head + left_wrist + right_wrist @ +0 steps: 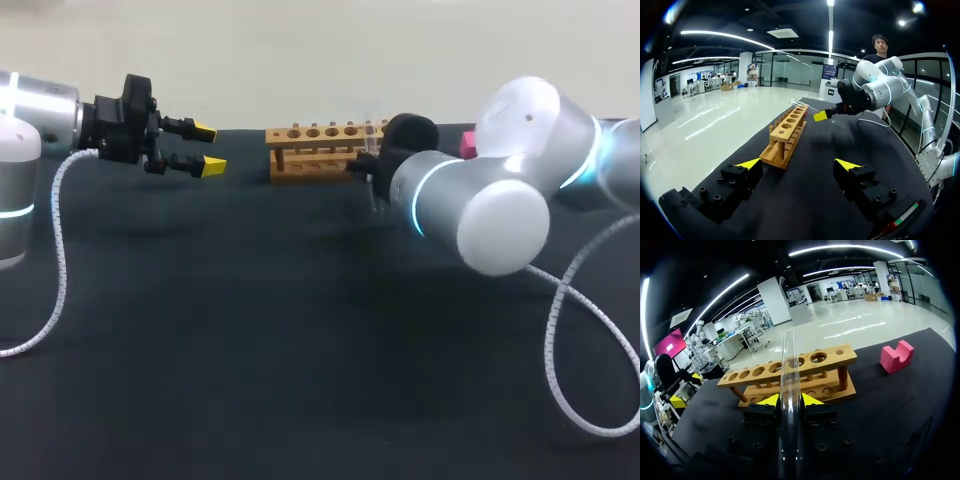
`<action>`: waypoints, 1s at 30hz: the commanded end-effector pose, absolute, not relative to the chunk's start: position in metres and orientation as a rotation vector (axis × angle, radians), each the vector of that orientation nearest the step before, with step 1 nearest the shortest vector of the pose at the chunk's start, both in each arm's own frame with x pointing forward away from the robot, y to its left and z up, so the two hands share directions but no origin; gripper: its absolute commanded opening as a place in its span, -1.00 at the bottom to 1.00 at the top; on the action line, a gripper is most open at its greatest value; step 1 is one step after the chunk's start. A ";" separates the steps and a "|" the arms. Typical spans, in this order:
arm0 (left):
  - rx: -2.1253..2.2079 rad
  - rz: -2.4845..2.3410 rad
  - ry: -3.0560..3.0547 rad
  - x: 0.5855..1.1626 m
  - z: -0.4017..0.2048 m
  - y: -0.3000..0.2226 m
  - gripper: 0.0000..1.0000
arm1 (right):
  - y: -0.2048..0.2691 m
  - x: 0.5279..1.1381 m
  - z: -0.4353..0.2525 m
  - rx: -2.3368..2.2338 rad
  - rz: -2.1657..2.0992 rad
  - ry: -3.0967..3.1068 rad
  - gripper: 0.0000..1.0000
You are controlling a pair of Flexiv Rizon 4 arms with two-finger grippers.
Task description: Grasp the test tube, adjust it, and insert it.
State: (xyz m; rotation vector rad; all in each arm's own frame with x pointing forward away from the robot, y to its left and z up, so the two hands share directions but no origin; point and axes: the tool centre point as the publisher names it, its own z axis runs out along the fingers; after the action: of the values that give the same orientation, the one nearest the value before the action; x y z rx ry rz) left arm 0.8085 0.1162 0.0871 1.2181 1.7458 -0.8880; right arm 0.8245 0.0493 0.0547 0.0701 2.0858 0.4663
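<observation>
Head view, upper left of frame: left arm (30, 130) comes in from the left edge, and a white coiled cable (58, 250) hangs off it down the left side. Left gripper (208, 148) hangs above the black table (250, 360), pointing toward frame centre. Jaws are wide apart with nothing between them. The left wrist view confirms this: both yellow tips are spread, with only the table and the rack ahead of them.

Upper middle of frame: wooden rack (318, 150) lies lengthwise at the far side of the table, with a row of round holes along its top bar. No tube stands in any hole that shows.

In front of the rack's right end: test tube (789, 375), clear glass and faint in the head view. In the right wrist view it sits between the fingers of the right gripper (790, 400) and runs straight out ahead of them. Jaws are narrow, closed on the tube from both sides. Its open end lines up over the rack's top bar. Cannot tell if it touches the wood.

Upper right of frame: pink block (467, 143) sits on the table past the rack's right end, well apart from the tube. Right arm (490, 200) enters from the right edge, and its big white joint is clear of its gripper in the head view.
</observation>
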 end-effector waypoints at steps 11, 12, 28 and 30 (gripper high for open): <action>1.218 -0.889 1.740 0.809 0.086 0.117 1.00 | 0.051 0.830 0.047 -0.017 0.614 2.180 -1.00; 1.218 -0.889 1.740 0.809 0.086 0.117 1.00 | 0.051 0.830 0.047 -0.017 0.613 2.188 -1.00; 1.218 -0.889 1.740 0.809 0.086 0.117 1.00 | 0.050 0.821 0.059 0.025 0.553 2.157 -1.00; 1.218 -0.889 1.740 0.809 0.086 0.117 1.00 | 0.050 0.821 0.059 0.025 0.553 2.157 -1.00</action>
State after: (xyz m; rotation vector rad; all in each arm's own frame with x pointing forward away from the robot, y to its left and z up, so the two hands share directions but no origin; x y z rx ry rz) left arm 0.8085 0.1162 0.0871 1.2181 1.7458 -0.8880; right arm 0.8326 0.0536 0.0576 0.0107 2.1819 0.5630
